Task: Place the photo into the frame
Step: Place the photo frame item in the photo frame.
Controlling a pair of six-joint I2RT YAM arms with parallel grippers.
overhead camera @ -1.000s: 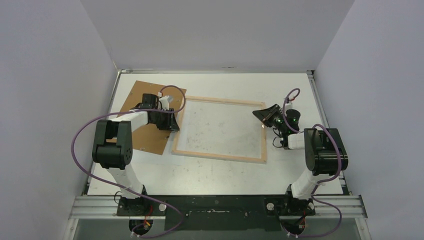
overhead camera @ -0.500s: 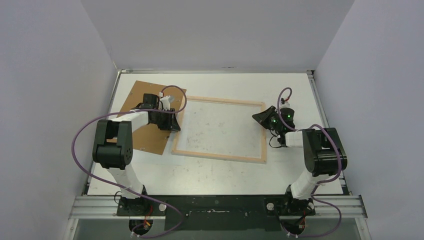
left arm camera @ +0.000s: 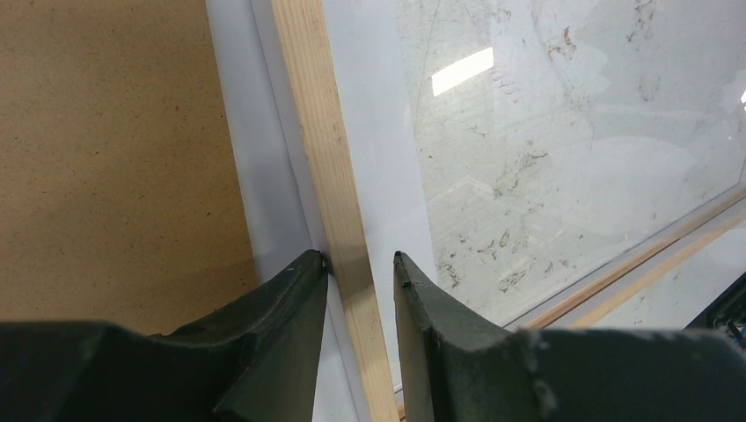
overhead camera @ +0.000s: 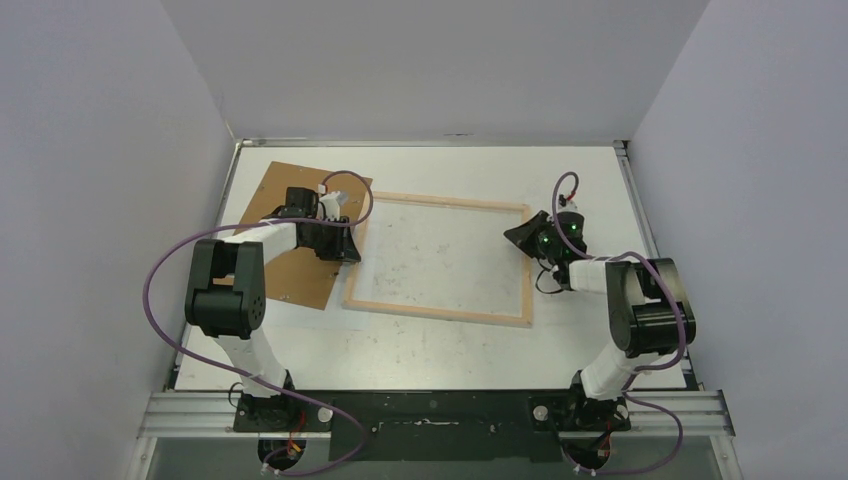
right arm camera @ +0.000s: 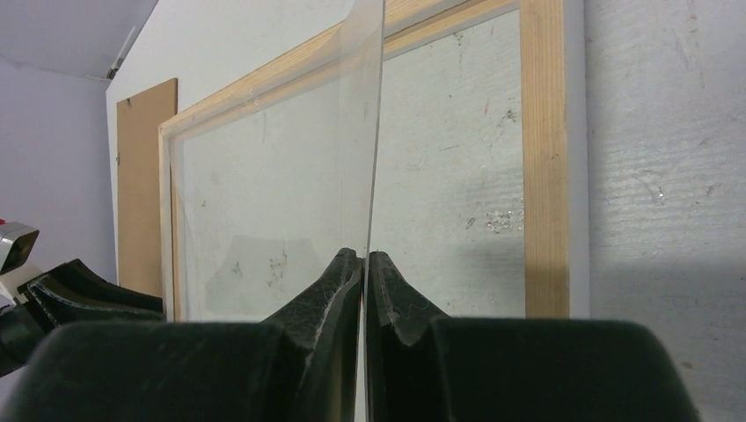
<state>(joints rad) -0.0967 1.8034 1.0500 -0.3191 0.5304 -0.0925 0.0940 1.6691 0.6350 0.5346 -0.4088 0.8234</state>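
Observation:
The pale wood frame (overhead camera: 440,258) lies flat mid-table. My left gripper (overhead camera: 348,243) is at its left bar; in the left wrist view the jaws (left arm camera: 359,257) sit on either side of that bar (left arm camera: 325,132), with a gap at the right jaw. My right gripper (overhead camera: 512,233) is at the frame's right bar. In the right wrist view it (right arm camera: 365,255) is shut on the edge of a clear pane (right arm camera: 273,176), which is tilted up over the frame (right arm camera: 544,176). The photo is not in view.
The brown fibreboard backing panel (overhead camera: 290,235) lies left of the frame, partly under my left arm; it also shows in the left wrist view (left arm camera: 106,149) and the right wrist view (right arm camera: 145,176). The stained white table (overhead camera: 420,350) is walled on three sides.
My right gripper has dropped a little at the frame's right bar with the clear pane, and its wrist has turned. The left arm and the frame have not moved.

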